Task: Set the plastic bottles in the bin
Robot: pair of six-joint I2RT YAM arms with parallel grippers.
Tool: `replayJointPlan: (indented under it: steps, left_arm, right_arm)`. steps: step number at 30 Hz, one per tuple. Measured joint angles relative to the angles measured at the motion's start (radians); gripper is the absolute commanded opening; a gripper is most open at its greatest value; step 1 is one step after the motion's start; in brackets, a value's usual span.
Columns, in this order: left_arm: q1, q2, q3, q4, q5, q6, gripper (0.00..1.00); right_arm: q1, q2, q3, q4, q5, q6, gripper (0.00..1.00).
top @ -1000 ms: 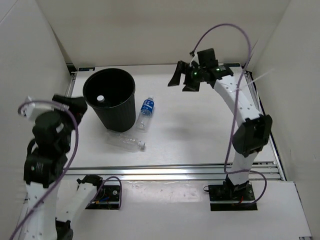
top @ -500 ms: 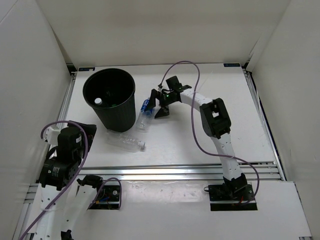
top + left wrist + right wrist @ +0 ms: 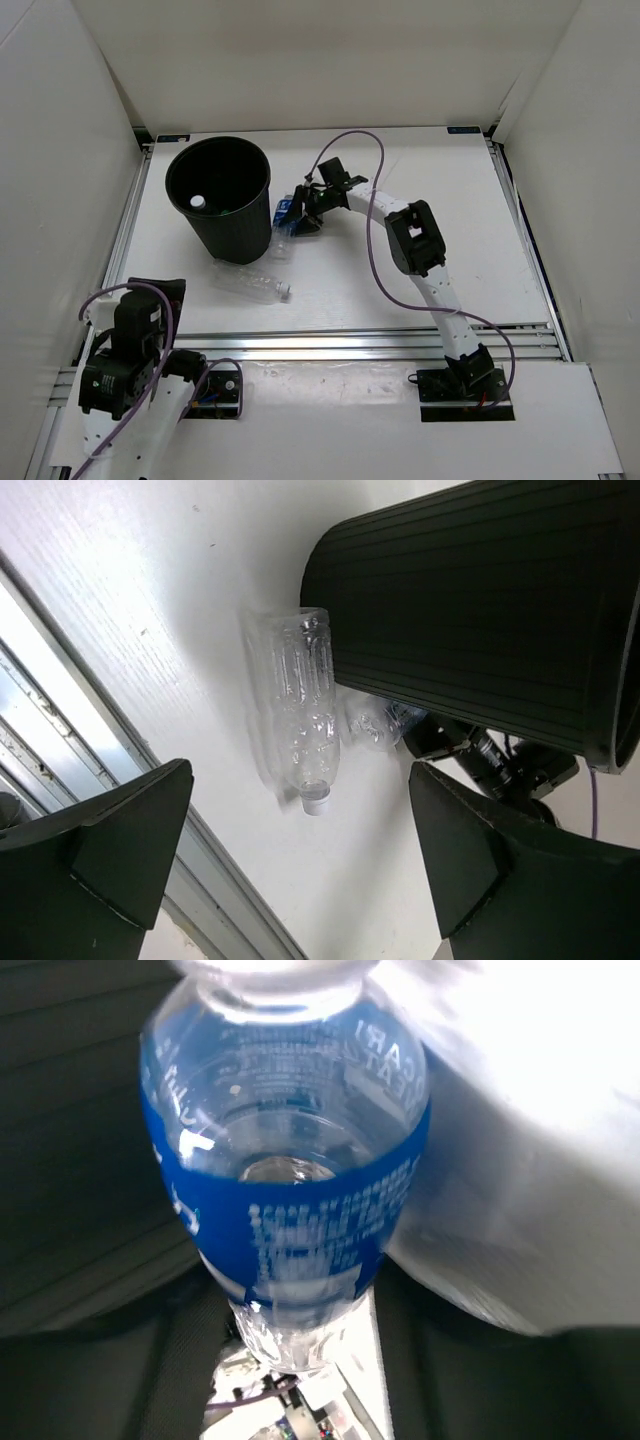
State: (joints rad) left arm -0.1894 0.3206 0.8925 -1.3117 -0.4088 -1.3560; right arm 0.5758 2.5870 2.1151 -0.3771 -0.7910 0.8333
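Note:
The black bin (image 3: 246, 232) stands at the back left, and a white bottle cap (image 3: 198, 201) shows inside it. A clear bottle with a blue label (image 3: 286, 243) lies against the bin's right side. My right gripper (image 3: 298, 214) is shut on it. In the right wrist view this bottle (image 3: 290, 1210) fills the space between the dark fingers, with the gripper (image 3: 300, 1345) around its lower part. A plain clear bottle with a white cap (image 3: 250, 286) lies in front of the bin, also seen as the clear bottle (image 3: 300, 715) beside the bin (image 3: 480, 610). My left gripper (image 3: 300, 870) hangs open, well short of it.
White walls close in the table on the left, back and right. A metal rail (image 3: 350, 345) runs along the near edge. The left arm (image 3: 125, 350) is drawn back at the near left corner. The right arm's purple cable (image 3: 375, 220) loops over the middle of the table.
The right arm swung from the back right across to the bin's side and shut on the blue-labelled bottle. The left arm drew back and down toward the near left corner.

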Motion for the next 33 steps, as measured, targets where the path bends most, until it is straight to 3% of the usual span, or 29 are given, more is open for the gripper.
replayJointPlan:
  steps: [2, 7, 14, 18, 22, 23, 25, 26, 27, 30, 31, 33]
  left_arm:
    - [0.000, -0.026, -0.029, -0.005, 0.002, -0.025, 1.00]
    - [0.000, -0.064, -0.156, 0.025, 0.037, -0.066, 1.00]
    - [0.000, -0.051, -0.377, 0.222, 0.135, -0.125, 1.00]
    - [0.000, 0.031, -0.449, 0.330, 0.184, -0.150, 1.00]
    - [0.000, 0.116, -0.457, 0.422, 0.219, -0.153, 1.00]
    - [0.000, 0.133, -0.457, 0.437, 0.226, -0.153, 1.00]
    - [0.000, 0.160, -0.456, 0.458, 0.238, -0.147, 1.00]
    - [0.000, 0.171, -0.456, 0.462, 0.245, -0.143, 1.00]
    - [0.000, 0.183, -0.456, 0.465, 0.254, -0.136, 1.00]
    - [0.000, 0.227, -0.450, 0.467, 0.275, -0.114, 1.00]
    - [0.000, 0.249, -0.444, 0.467, 0.285, -0.102, 1.00]
    - [0.000, 0.298, -0.429, 0.482, 0.299, -0.080, 1.00]
  right_arm:
    - [-0.007, -0.017, -0.047, 0.023, -0.009, 0.004, 0.38]
    - [-0.029, -0.123, -0.206, 0.028, 0.000, -0.012, 0.24]
    - [-0.094, -0.363, -0.376, -0.073, 0.007, -0.057, 0.17]
    - [-0.087, -0.621, -0.344, -0.100, 0.119, -0.062, 0.17]
    - [-0.001, -0.744, -0.042, -0.088, 0.309, -0.105, 0.17]
    - [0.029, -0.731, 0.079, -0.080, 0.348, -0.128, 0.19]
    - [0.093, -0.657, 0.327, -0.040, 0.427, -0.186, 0.32]
    - [0.122, -0.625, 0.407, -0.007, 0.463, -0.217, 0.40]
    - [0.153, -0.598, 0.453, 0.040, 0.501, -0.249, 0.54]
    - [0.226, -0.547, 0.428, 0.114, 0.591, -0.349, 0.82]
    - [0.245, -0.512, 0.428, 0.115, 0.622, -0.389, 1.00]
    - [0.280, -0.443, 0.420, 0.085, 0.703, -0.477, 1.00]
